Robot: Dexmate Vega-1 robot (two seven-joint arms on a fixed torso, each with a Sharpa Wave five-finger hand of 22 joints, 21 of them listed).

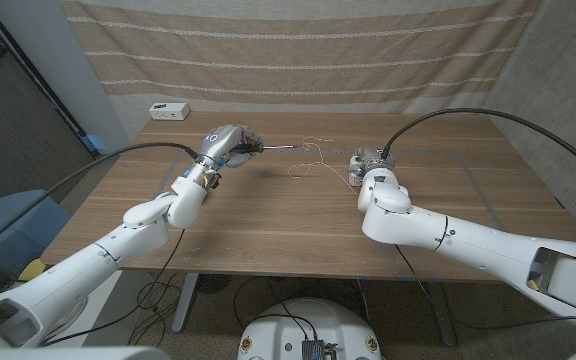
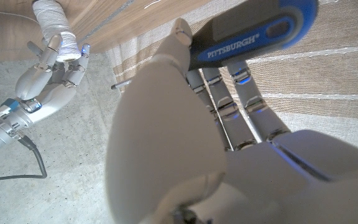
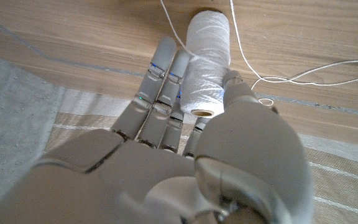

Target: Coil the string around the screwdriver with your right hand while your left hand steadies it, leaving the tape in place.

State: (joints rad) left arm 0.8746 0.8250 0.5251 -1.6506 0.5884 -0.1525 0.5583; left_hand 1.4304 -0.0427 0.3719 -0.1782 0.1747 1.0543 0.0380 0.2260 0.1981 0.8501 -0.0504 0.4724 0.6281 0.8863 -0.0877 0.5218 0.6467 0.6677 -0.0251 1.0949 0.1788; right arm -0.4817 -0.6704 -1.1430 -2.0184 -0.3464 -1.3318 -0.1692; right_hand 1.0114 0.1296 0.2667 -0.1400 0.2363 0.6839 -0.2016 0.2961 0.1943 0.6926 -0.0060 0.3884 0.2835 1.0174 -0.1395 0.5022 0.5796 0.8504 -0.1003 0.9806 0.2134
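My left hand [image 1: 224, 145] grips a screwdriver [image 2: 253, 36] by its black and blue handle, lifted above the table's back left. The thin shaft [image 1: 280, 148] points toward the right hand. My right hand [image 1: 368, 163] holds a white spool of string [image 3: 206, 62] between thumb and fingers, close over the table. Loose string [image 1: 313, 165] trails in loops on the wood between the shaft tip and the spool, and its loops [image 3: 303, 76] lie beside the spool. In the left wrist view, the right hand [image 2: 48, 71] and spool [image 2: 56, 22] sit beyond the screwdriver.
A small white box [image 1: 168, 110] sits at the back left edge of the wooden table [image 1: 268, 230]. A striped curtain [image 1: 298, 50] hangs behind. Faint straight lines [image 1: 478, 185] mark the table's right part.
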